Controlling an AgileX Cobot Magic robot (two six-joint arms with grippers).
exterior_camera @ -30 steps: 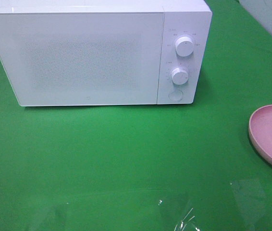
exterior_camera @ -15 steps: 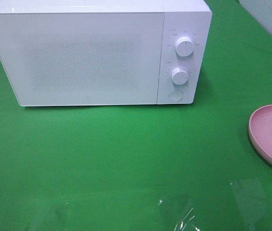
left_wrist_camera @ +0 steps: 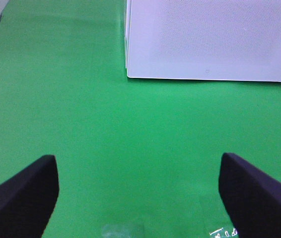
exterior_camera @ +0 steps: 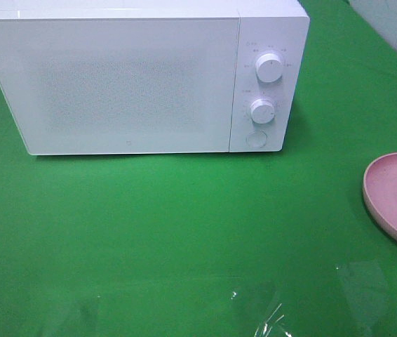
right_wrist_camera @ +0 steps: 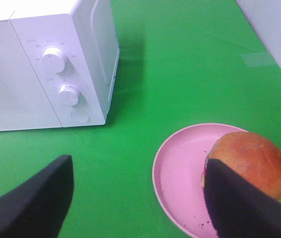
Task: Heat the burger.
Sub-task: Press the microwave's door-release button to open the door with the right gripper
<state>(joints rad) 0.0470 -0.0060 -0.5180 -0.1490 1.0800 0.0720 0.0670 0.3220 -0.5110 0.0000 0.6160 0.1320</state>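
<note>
Glossy burger bun, smooth pink plate, matt green cloth

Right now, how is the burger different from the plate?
The burger is shiny brown-orange; the plate is pink. The burger is tall and domed; the plate is flat and shallow. The burger is smaller and sits on the plate, off to one side; the plate is wider and lies on the green table. Both are round.
</note>
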